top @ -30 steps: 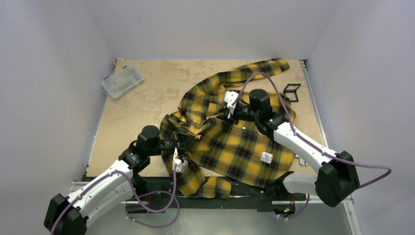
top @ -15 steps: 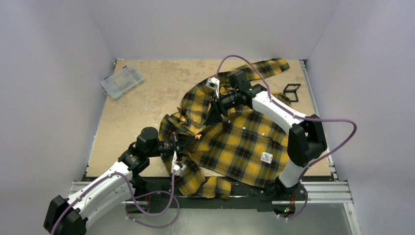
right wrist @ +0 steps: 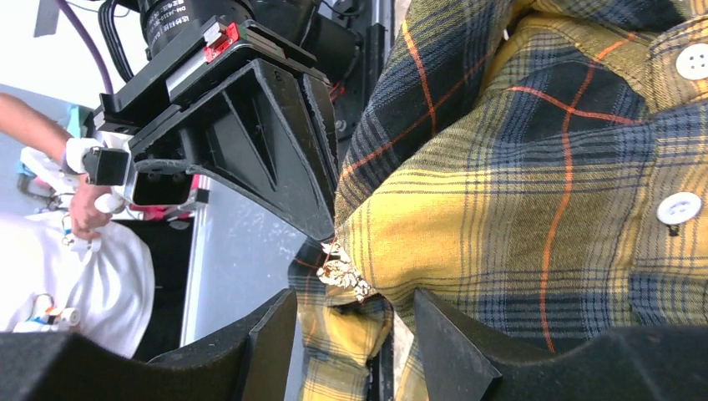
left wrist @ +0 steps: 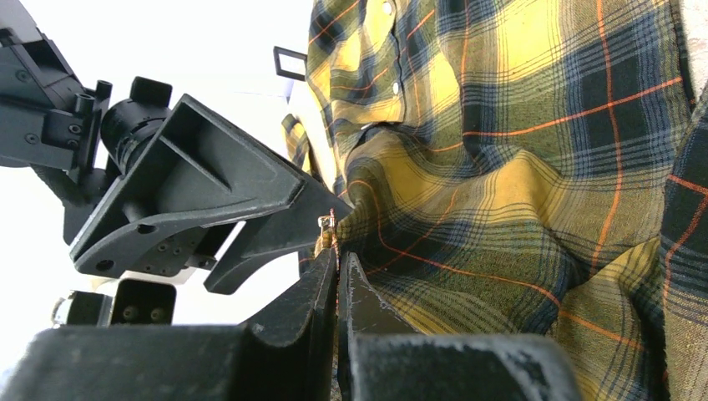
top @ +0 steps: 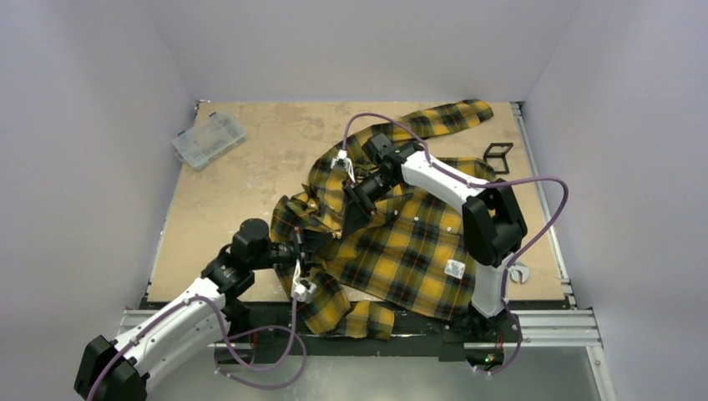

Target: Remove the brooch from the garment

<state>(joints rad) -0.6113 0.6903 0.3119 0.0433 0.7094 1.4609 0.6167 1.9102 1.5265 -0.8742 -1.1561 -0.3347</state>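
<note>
Brooch (right wrist: 345, 273) sits on a shirt (top: 417, 251) fold toward the near-left, right at the tips of the left gripper (left wrist: 336, 259), which is pinched tight on the fabric there. Right gripper (right wrist: 355, 299) just swung across from the shirt's middle, fingers spread and lined up on it, so the pull-off looks next.

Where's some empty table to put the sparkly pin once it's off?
The biggest bare patch is on the left of the table, between the clear box and the garment. A thinner strip lies right of the garment, nearer than the black frame. The garment's middle is crowded: the left gripper and right gripper meet at the brooch.
</note>
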